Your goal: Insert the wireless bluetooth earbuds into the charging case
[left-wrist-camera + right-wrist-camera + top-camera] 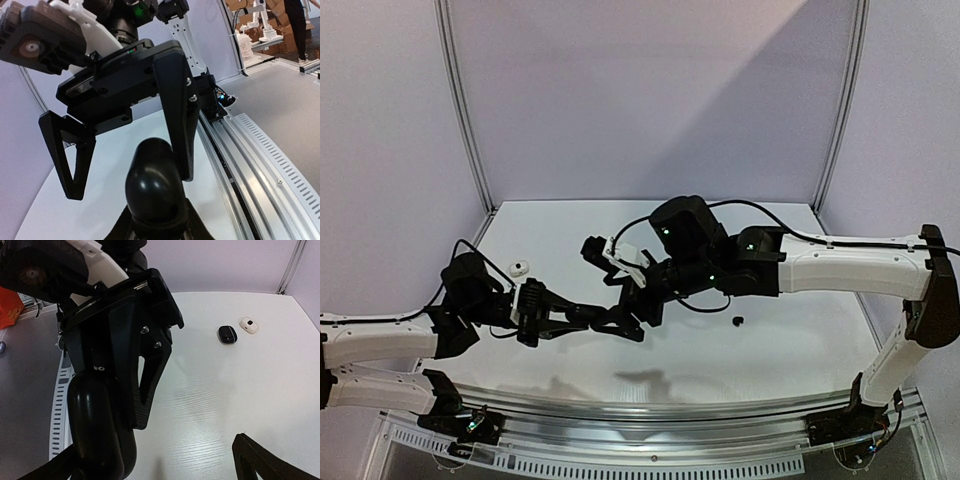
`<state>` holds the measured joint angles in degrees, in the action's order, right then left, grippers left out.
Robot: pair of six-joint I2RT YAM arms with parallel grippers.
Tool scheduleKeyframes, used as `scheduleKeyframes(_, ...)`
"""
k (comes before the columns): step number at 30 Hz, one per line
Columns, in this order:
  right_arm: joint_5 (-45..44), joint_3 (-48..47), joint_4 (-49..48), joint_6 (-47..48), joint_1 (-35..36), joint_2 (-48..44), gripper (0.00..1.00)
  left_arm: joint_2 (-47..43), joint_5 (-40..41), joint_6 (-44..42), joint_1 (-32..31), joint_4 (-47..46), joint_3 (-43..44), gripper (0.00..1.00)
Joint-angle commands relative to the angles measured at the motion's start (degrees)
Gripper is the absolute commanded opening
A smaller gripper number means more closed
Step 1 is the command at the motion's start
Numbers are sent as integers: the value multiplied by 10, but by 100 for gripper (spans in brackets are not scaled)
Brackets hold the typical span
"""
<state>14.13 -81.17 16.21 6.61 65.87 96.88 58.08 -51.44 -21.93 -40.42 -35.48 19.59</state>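
Observation:
My left gripper [583, 320] is shut on a glossy black oval charging case [152, 185], held above the table near its middle. The case also shows in the right wrist view [100, 435], at the lower left. My right gripper [640, 295] is open and empty, its jaws spread wide around the far end of the case. One of its fingers [175, 125] lies right beside the case. A tiny black earbud [738, 321] lies on the table to the right of the grippers. I cannot tell whether the held case is open.
A small white case [248, 325] and a small black case [227, 334] lie side by side at the left of the table. The white one shows in the top view [519, 266]. A metal rail [260, 165] runs along the near edge.

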Motion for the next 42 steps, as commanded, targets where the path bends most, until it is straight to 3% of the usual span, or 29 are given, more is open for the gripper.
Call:
scheduleKeyframes(1, -33, -23, -40, -20, -28, -22, 99, -7, -62, -41, -11, 52, -5, 0)
scheduleKeyframes(11, -21, -14, -50, -31, -32, -23, 99, -14, -58, -108, -19, 72, -14, 0)
scheduleKeyframes(18, -17, -14, -40, -37, -33, -16, 99, -19, -55, -105, -20, 63, -15, 0)
scheduleKeyframes(21, -15, -16, -40, -39, -33, -19, 99, -16, -54, -82, -20, 58, -17, 0)
scheduleKeyframes(29, 40, -32, -38, -52, -40, -26, 99, 0, -59, 77, -19, -2, -31, 0)
scheduleKeyframes(42, 88, -53, -45, -82, -41, -15, 99, 7, -70, 119, -19, -1, -23, 0)
